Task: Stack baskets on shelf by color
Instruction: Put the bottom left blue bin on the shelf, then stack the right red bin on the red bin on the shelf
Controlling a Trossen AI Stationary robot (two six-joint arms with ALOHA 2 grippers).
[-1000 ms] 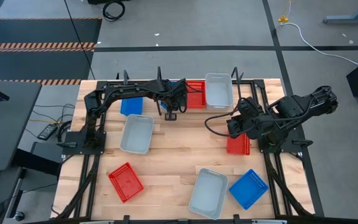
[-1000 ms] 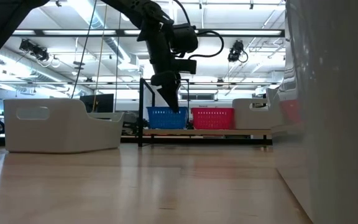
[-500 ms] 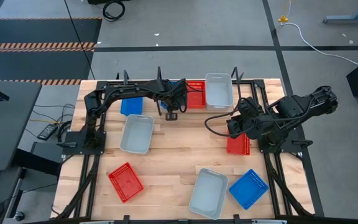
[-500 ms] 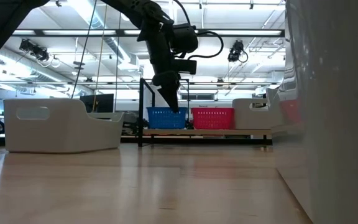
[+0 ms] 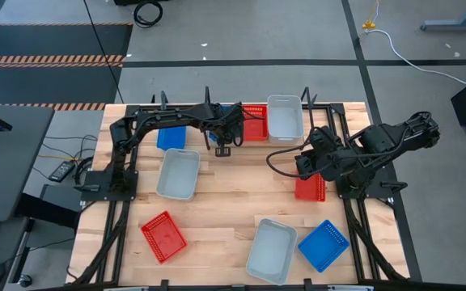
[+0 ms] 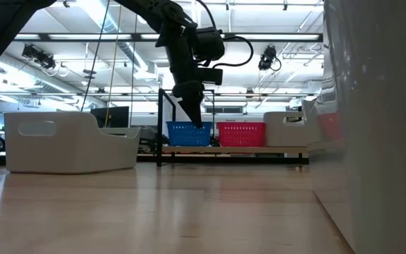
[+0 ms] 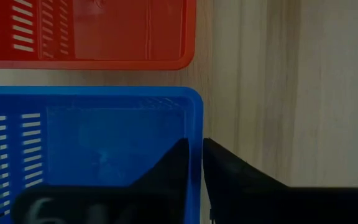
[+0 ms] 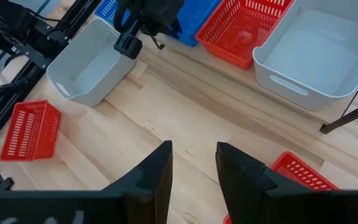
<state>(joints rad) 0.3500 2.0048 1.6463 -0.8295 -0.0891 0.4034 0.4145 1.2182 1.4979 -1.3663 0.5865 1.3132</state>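
My left gripper (image 5: pixel 222 139) reaches to the shelf (image 6: pixel 231 150) at the table's far edge and is shut on a blue basket (image 7: pixel 98 149). This basket sits on the shelf's plank, beside a red basket (image 7: pixel 86 31) and a pale grey-white one (image 5: pixel 285 119). In the low view the left gripper (image 6: pixel 197 116) points down onto the blue basket (image 6: pixel 189 134). My right gripper (image 8: pixel 194 168) is open and empty above the table's right side, over a red basket (image 5: pixel 310 188). My left gripper pinches the blue basket's side wall at its rim (image 7: pixel 196 146), near a corner. One finger (image 7: pixel 173 171) is inside the basket and one finger (image 7: pixel 229 177) is outside. The fingers come from above, pointing down. The basket rests level on the shelf's plank.
On the table lie a blue basket (image 5: pixel 171 137) at the far left, a grey-white basket (image 5: pixel 178 173), a red basket (image 5: pixel 163 236), a grey-white basket (image 5: pixel 271 250) and a blue basket (image 5: pixel 324 244) near the front. Bare wood (image 5: pixel 241 186) lies in the middle.
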